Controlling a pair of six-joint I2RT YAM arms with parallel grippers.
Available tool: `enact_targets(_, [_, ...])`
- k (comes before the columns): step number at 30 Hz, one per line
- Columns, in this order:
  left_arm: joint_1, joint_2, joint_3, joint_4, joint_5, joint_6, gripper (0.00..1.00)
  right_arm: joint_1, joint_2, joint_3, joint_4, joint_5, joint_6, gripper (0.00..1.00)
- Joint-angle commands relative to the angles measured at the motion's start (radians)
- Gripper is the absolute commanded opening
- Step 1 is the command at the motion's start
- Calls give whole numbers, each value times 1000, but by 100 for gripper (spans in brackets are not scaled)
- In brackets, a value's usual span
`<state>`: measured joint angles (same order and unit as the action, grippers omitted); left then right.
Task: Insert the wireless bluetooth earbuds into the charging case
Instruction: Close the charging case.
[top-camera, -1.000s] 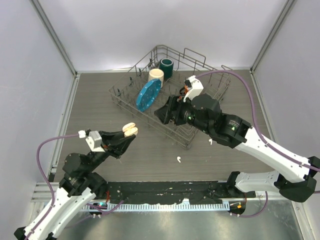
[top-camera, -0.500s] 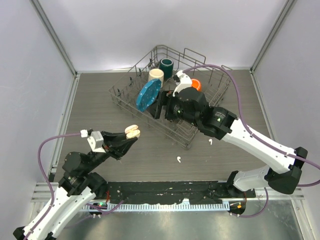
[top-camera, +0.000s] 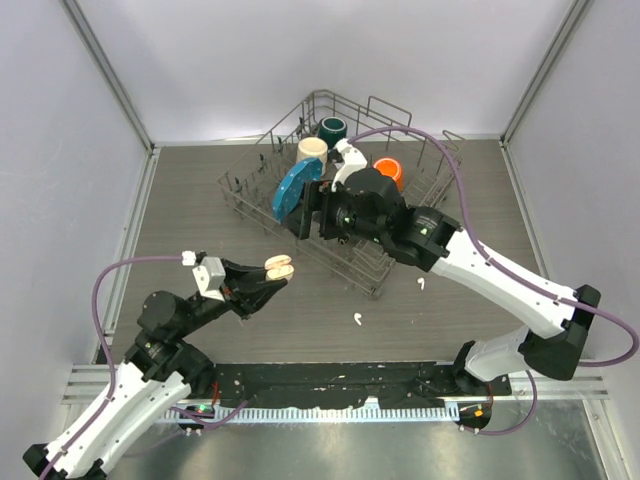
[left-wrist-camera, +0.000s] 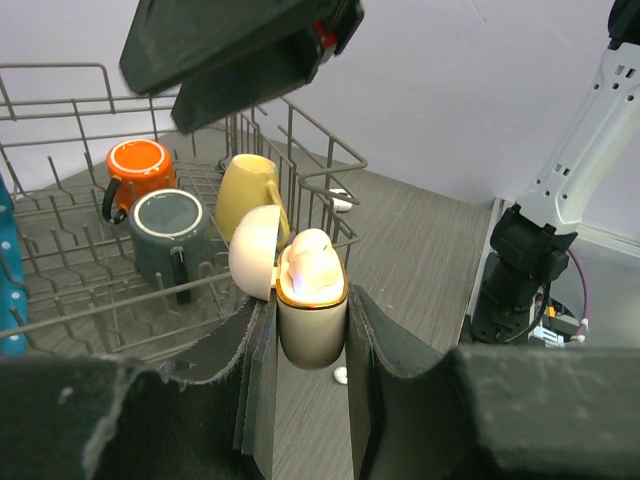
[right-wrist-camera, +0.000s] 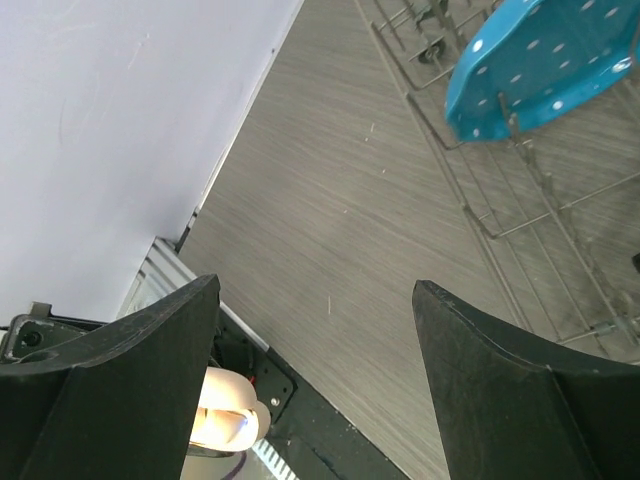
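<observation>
The left wrist view shows what the top view cannot. The charging case (left-wrist-camera: 312, 335) stands upright, clamped at its sides between the left gripper's (top-camera: 277, 276) two fingers. Its lid (left-wrist-camera: 254, 250) is swung open toward 9 o'clock; whether any earbuds sit in the opening is unclear. Behind it stand an orange mug (left-wrist-camera: 138, 165), a grey-teal mug (left-wrist-camera: 170, 225) and a yellow mug (left-wrist-camera: 250, 187) in the wire dish rack (left-wrist-camera: 320, 180).

The top view shows two white earbuds on the table, one (top-camera: 357, 320) at about 4 o'clock from the case and another (top-camera: 421, 284) farther toward 3 o'clock, both apart from it.

The right wrist view looks down past the blue dotted plate (right-wrist-camera: 545, 65) to bare table, with the case glowing at 7 o'clock beside one finger.

The left arm reaches from its base toward 1 o'clock, with the case held above the table. The right arm arcs across to 10 o'clock. The right gripper (top-camera: 303, 208) is over the rack's near-left part beside the plate, its jaws spread wide and gripping nothing.
</observation>
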<state>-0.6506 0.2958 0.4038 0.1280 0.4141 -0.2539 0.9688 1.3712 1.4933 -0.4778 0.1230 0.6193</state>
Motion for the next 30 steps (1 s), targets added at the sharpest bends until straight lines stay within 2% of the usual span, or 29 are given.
enact_targets(1, [-1, 32, 21, 110, 34, 2, 0, -2, 48, 41, 24, -111, -16, 83])
enact_targets(7, [-1, 66, 20, 145, 34, 5, 0, -1, 71, 13, 4, -239, -23, 83])
enact_targets(17, [-1, 89, -3, 191, -38, 2, 0, -1, -98, -208, 64, -307, 2, 83])
enact_targets(19, [-1, 95, -3, 188, -63, -5, 0, -1, -147, -240, 64, -249, 25, 83])
enact_targets(23, [-1, 98, 3, 128, -122, -37, 0, -1, -257, -332, 71, 59, 97, 83])
enact_targets(27, [-1, 95, 0, 9, -182, -158, 0, -1, -380, -387, 93, 249, 132, 84])
enact_targets(28, [-1, 94, -8, -57, -234, -254, 0, -1, -424, -409, 93, 282, 141, 84])
enact_targets(30, [-1, 91, -26, -103, -256, -329, 0, -1, -463, -429, 91, 364, 154, 84])
